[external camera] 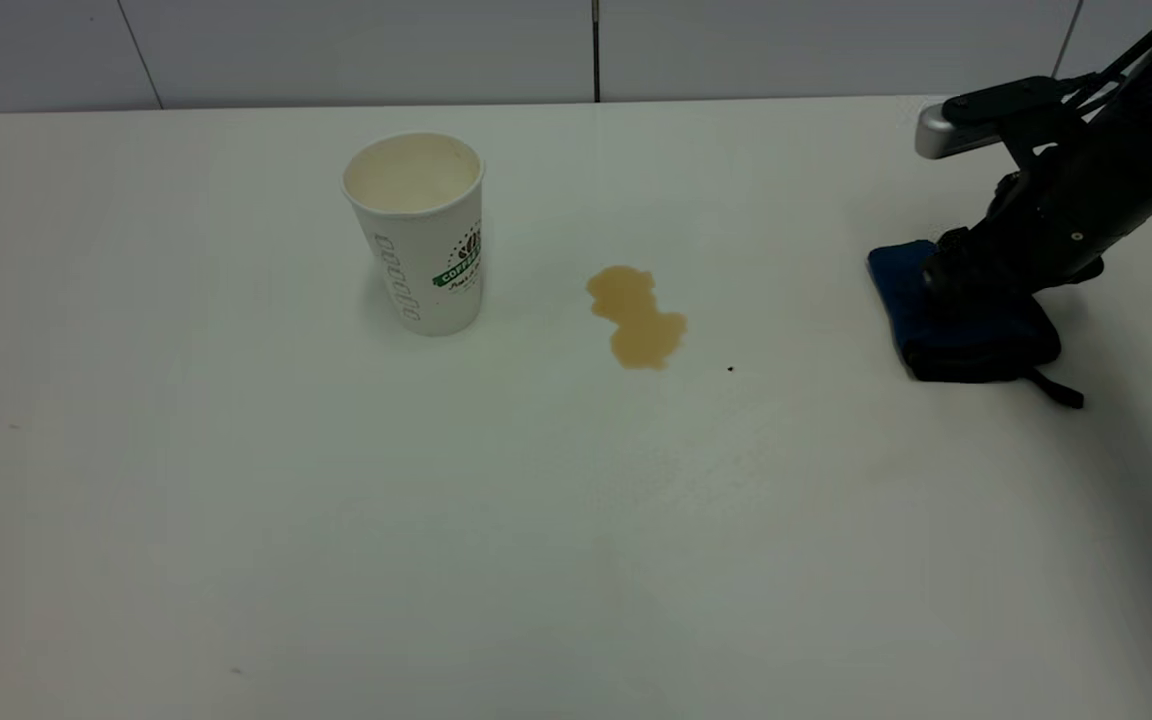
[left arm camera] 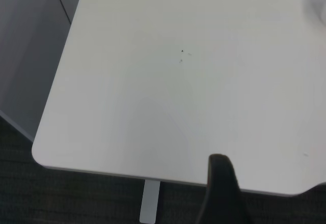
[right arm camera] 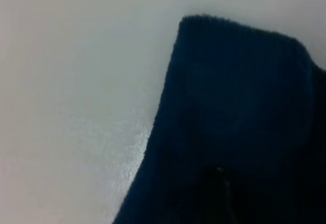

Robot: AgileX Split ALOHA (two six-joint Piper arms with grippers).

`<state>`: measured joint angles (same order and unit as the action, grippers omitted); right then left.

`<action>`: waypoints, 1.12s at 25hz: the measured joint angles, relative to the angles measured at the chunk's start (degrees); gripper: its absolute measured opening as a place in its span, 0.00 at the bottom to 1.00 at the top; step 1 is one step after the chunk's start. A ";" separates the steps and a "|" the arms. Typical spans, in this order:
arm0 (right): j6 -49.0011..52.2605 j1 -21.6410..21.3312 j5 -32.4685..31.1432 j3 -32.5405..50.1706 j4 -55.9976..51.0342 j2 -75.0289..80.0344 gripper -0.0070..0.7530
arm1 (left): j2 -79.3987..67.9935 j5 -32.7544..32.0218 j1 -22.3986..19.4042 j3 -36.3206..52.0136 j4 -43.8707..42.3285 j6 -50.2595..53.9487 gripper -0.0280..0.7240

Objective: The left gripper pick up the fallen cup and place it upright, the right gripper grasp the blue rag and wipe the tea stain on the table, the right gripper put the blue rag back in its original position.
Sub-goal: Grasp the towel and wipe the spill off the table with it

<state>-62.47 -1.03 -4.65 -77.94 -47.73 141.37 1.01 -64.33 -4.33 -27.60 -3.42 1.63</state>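
Right gripper [external camera: 948,275] lowered onto the blue rag [external camera: 966,335] at the right side of the table [external camera: 576,520], its black tip pressing into the cloth; whether the jaws are spread or closed on the rag cannot be told. Tea stain [external camera: 636,317] lies near mid-table, well apart from the rag. Cup [external camera: 419,232] stands upright to the left of the stain. Left gripper [left arm camera: 221,193] hangs over a bare table corner, its jaws open
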 joint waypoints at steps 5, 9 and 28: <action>-1.57 2.41 0.30 -0.84 0.01 0.28 0.21 | 0.00 0.00 0.00 0.00 0.00 0.00 0.76; -1.75 6.60 0.75 -5.39 -0.15 2.26 0.11 | 0.00 0.00 0.00 0.00 0.00 0.00 0.76; -0.86 22.37 -24.31 -26.23 0.49 11.49 0.11 | 0.00 0.00 0.00 0.00 0.00 0.00 0.76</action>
<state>-63.33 21.34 -28.96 -104.17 -47.24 152.86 1.01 -64.33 -4.33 -27.60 -3.42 1.63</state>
